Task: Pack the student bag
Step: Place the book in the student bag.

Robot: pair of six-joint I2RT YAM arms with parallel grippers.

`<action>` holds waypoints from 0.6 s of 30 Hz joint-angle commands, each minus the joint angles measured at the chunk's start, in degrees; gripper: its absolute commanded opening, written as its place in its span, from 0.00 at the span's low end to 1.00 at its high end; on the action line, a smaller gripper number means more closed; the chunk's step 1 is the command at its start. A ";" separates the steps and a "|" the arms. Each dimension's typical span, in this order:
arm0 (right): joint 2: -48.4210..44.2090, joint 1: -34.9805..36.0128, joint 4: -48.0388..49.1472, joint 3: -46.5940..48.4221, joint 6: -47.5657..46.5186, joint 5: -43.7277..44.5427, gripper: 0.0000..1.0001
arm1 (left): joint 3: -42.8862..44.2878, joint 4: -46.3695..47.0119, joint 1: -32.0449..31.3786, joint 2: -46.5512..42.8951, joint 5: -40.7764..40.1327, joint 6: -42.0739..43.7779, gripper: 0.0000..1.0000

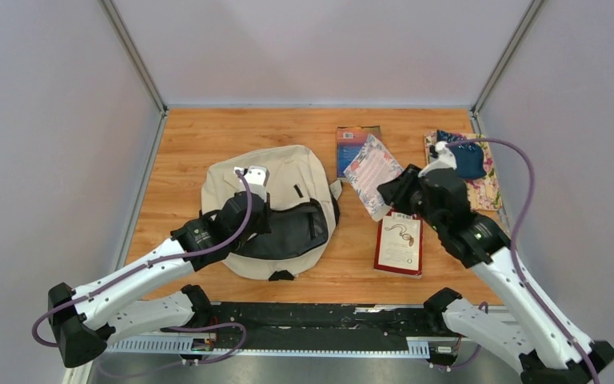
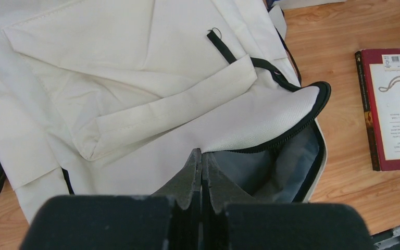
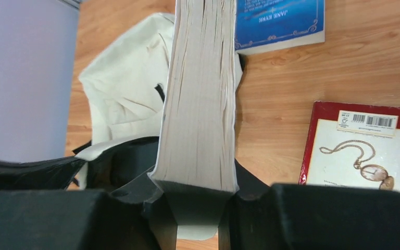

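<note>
Wooden tabletop [image 1: 200, 136]: my left gripper [image 2: 202, 169] pinches student bag [image 2: 135, 78] rim, my right gripper [image 3: 198, 208] clamps paperback [image 3: 200, 94]; a slipped rim may jam it.

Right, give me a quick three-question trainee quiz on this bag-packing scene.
1. True or false: the right gripper is empty.
2. The left gripper pinches: A) a blue book B) the opening rim of the student bag C) a buckle.
3. Fill in: the red book lies flat on the ____.
Key: 1 false, it grips a book; 2 B; 3 table.
</note>
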 commanded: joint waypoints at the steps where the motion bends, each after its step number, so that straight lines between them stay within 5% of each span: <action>1: -9.35 -0.23 -1.05 1.52 -0.58 -2.78 0.00 | 0.24 4.69 0.76 -0.87 -1.96 -1.01 0.00; 7: -20.60 -0.15 10.78 -13.23 13.66 -23.26 0.00 | 0.76 5.57 2.17 -0.79 -0.64 0.05 0.00; 18: -35.81 0.91 10.81 -25.20 31.94 -27.25 0.00 | 2.17 8.56 2.79 0.01 1.56 -0.12 0.00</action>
